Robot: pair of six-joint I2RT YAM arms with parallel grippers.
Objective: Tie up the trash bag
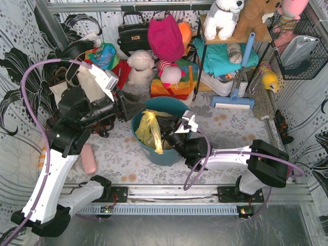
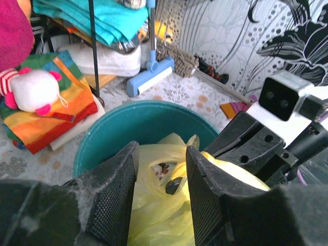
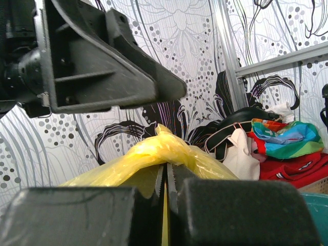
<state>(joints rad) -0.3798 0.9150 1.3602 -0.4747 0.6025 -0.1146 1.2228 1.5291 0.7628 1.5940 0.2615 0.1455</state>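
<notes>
The yellow-green trash bag (image 1: 149, 129) sits in the teal bin (image 1: 165, 156), with its top gathered into a bunch. My right gripper (image 1: 167, 135) is shut on a fold of the bag's top; in the right wrist view the plastic (image 3: 163, 151) is pinched between the closed jaws (image 3: 166, 177). My left gripper (image 1: 137, 109) is open over the bin's left rim. In the left wrist view its fingers (image 2: 114, 189) straddle the bag (image 2: 156, 205) from above without touching it. Something dark shows through the bag's mouth.
A pink oblong object (image 1: 89, 159) lies on the floor left of the bin. A cream tote bag (image 1: 84, 82), plush toys (image 1: 139, 65), a rainbow cloth (image 2: 56, 102), a blue brush (image 1: 233, 100) and a rack (image 1: 230, 56) crowd the back. Patterned walls close in on both sides.
</notes>
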